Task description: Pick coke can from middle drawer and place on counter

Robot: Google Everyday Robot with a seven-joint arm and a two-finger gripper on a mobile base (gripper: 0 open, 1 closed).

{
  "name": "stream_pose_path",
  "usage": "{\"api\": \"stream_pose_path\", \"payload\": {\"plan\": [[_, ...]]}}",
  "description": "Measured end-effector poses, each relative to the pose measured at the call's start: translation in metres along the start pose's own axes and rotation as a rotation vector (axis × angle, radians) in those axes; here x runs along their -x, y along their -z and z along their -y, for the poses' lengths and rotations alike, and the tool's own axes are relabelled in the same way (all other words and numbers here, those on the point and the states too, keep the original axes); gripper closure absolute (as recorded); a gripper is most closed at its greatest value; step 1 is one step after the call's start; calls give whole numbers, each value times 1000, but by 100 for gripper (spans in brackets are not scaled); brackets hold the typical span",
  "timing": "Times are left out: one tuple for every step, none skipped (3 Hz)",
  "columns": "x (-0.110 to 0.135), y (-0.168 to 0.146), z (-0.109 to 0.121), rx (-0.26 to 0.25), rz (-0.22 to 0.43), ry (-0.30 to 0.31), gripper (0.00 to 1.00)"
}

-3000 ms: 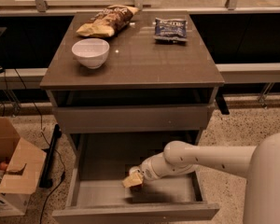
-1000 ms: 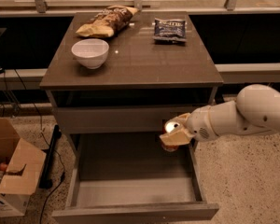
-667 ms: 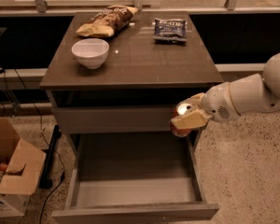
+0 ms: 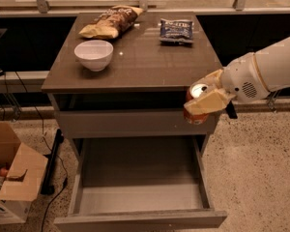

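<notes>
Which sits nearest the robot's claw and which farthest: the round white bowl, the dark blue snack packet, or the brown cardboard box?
From the gripper, at the glossy grey-brown counter's front right corner:
1. Dark blue snack packet, counter's back right.
2. Round white bowl, counter's left.
3. Brown cardboard box, floor, far left.

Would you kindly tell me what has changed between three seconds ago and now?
The gripper, shut on the coke can, has lifted it out of the middle drawer, up and to the right. It now hangs at the front right corner of the counter, at about the height of its edge. The drawer stays open. The white bowl, chip bag and dark packet have not moved.
</notes>
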State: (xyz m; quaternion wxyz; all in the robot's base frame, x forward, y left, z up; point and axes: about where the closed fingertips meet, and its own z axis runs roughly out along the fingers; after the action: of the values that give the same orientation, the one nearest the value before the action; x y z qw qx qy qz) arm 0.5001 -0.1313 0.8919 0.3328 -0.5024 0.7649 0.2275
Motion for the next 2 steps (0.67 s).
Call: {"api": "stream_pose_path", "payload": {"plan": [[29,4,14,-26,7,53,100],[69,1,49,-49,40,76,100]]}}
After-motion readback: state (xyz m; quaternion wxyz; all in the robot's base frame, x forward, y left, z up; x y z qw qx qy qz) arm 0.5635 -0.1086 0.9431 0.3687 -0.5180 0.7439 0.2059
